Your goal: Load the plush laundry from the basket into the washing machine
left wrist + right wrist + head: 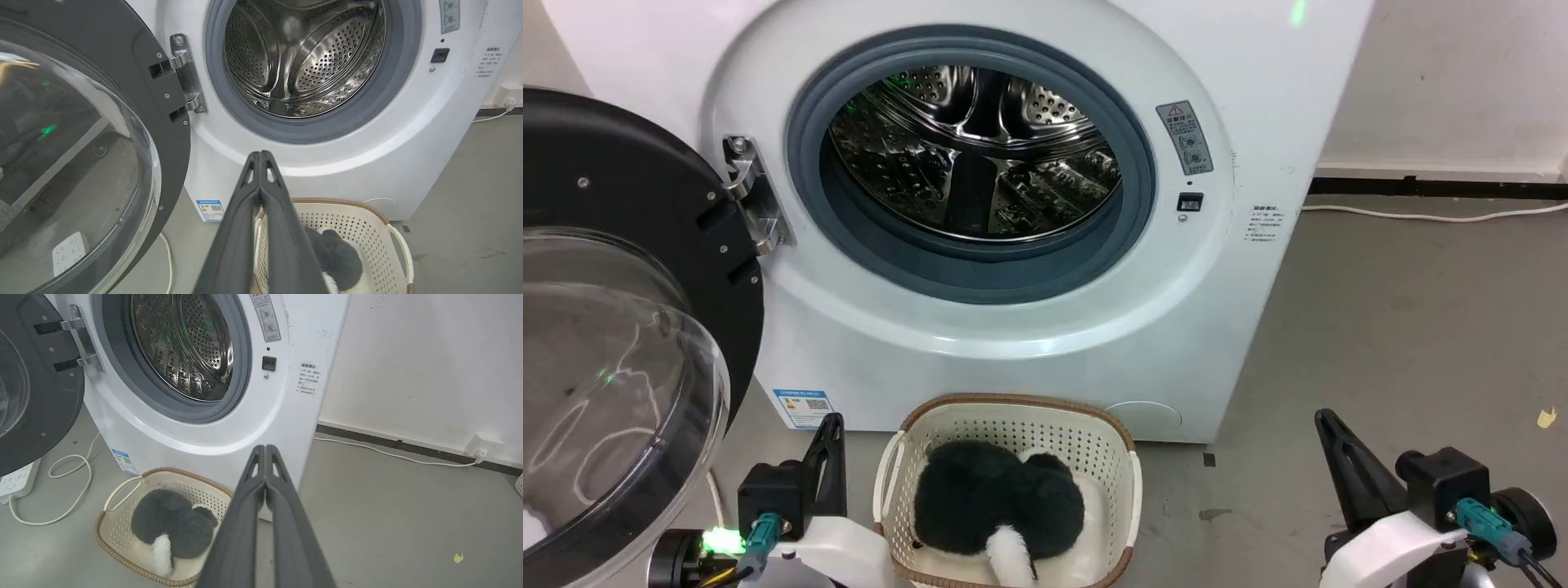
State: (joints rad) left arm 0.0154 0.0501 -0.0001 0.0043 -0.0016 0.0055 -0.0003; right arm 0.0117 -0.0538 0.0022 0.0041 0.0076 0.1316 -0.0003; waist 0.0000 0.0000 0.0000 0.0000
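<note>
Head view: the washing machine [1013, 327] stands with its door [645, 204] swung open to the left, and the drum [972, 155] is bare steel. The basket [1013, 404] sits on the floor against the washer's base. The plush laundry [988, 498] lies inside the basket.

Left wrist view: the left gripper [260, 154] has its fingers pressed together, gripping nothing, above the basket's left rim.

Right wrist view: the right gripper [265, 448] has its fingers likewise pressed together and empty, right of the basket.
</note>
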